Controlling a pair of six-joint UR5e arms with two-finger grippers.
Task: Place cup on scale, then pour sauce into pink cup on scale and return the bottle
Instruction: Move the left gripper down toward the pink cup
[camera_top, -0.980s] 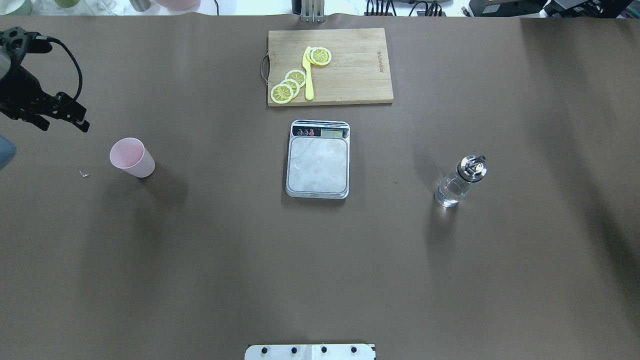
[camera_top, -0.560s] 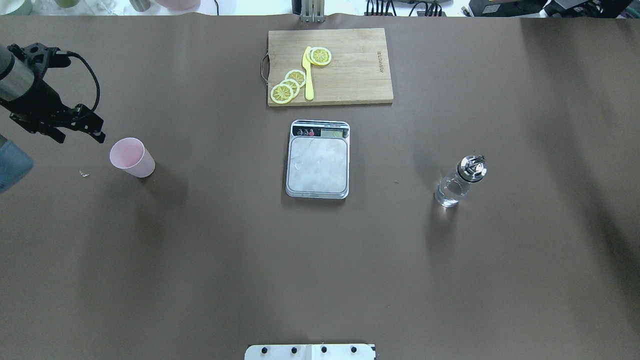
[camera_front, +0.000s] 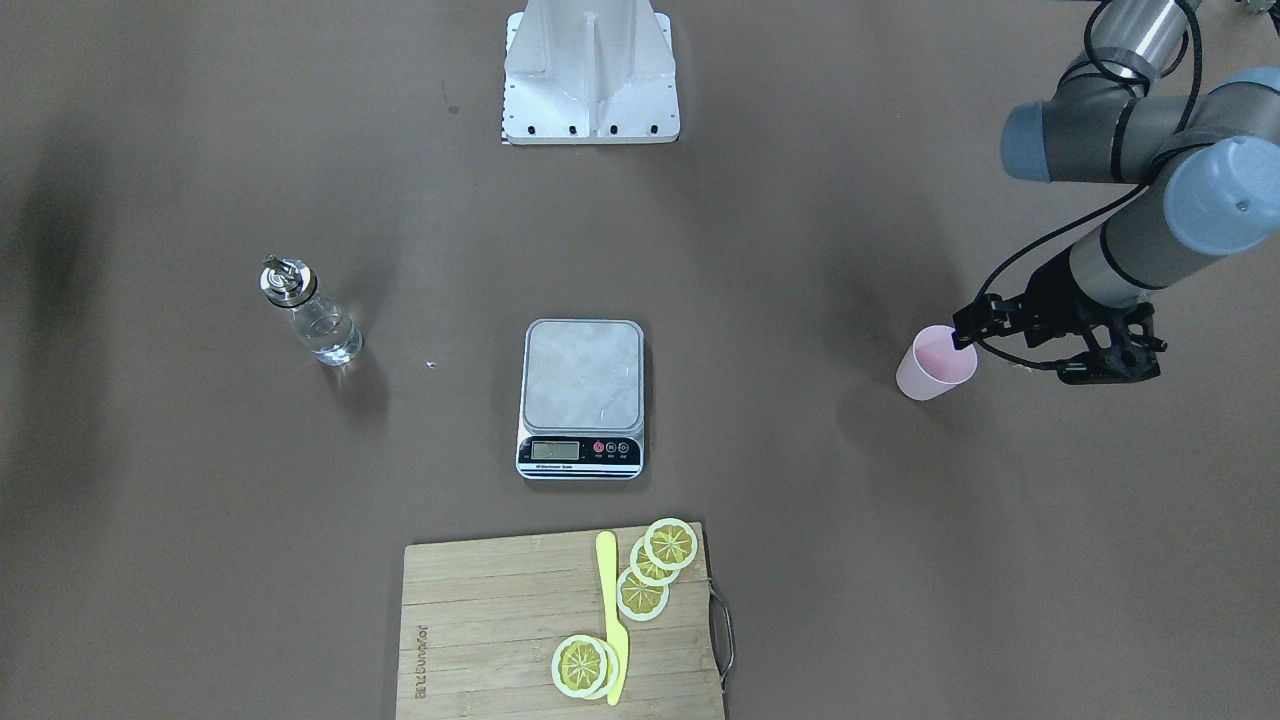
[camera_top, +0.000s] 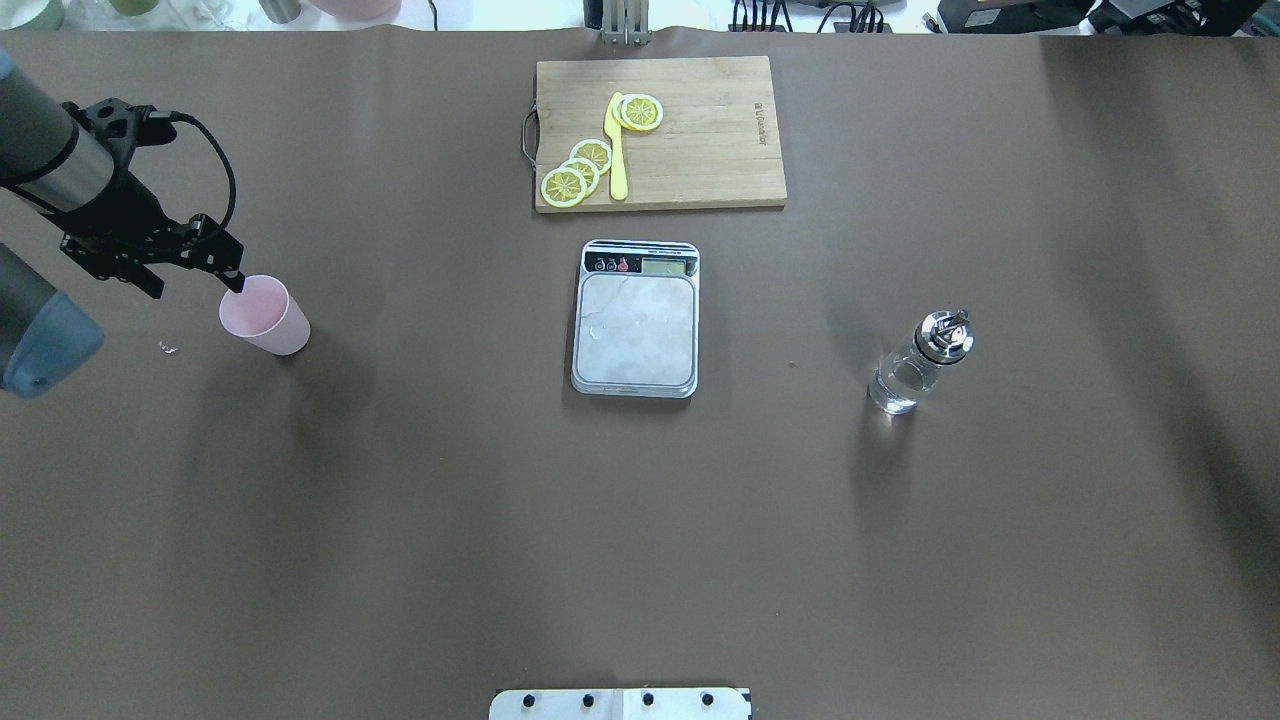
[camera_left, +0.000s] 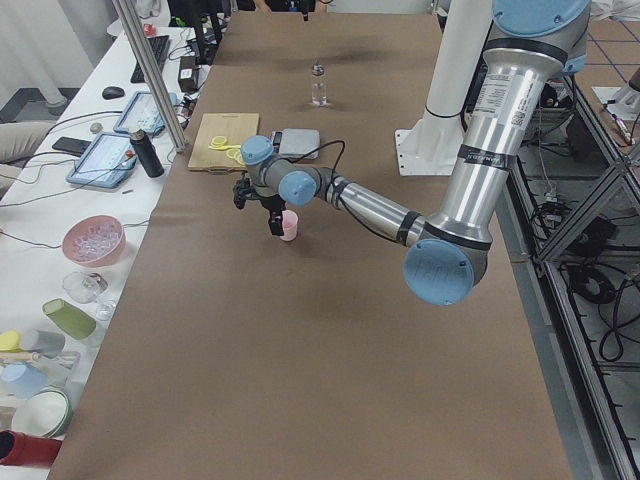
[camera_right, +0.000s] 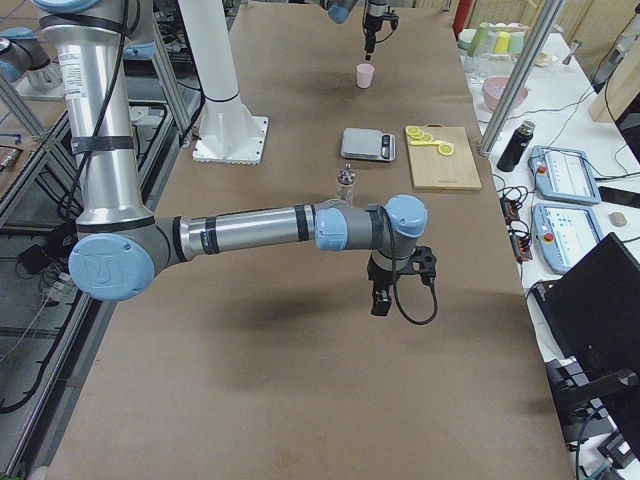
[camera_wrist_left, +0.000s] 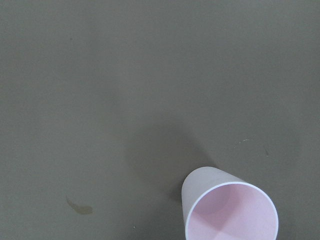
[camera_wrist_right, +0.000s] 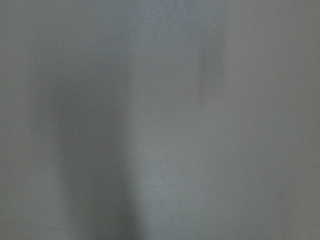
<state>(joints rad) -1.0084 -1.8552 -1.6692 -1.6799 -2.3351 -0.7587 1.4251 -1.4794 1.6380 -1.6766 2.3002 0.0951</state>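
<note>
The pale-pink cup (camera_top: 266, 316) (camera_front: 935, 366) stands upright on the table's left side and looks empty in the left wrist view (camera_wrist_left: 231, 214). My left gripper (camera_top: 194, 283) (camera_front: 1016, 358) hovers just left of it, open, with one fingertip (camera_top: 235, 281) over the cup's rim. The silver scale (camera_top: 636, 332) (camera_front: 582, 384) lies at the centre with a bare platform. The clear glass bottle (camera_top: 916, 364) (camera_front: 316, 322) with its silver spout stands far right, holding the clear sauce. My right gripper (camera_right: 381, 300) shows in the left and right exterior views; it is open.
A wooden cutting board (camera_top: 708, 150) with lemon slices (camera_top: 580, 172) and a yellow knife (camera_top: 616, 150) lies behind the scale. The robot's base plate (camera_top: 620, 704) sits at the near edge. Bowls, cups and tablets line a side bench (camera_left: 95, 240).
My left arm has moved right and slightly down toward the cup, bringing one open finger over its rim. Cup, scale and bottle have not moved.
</note>
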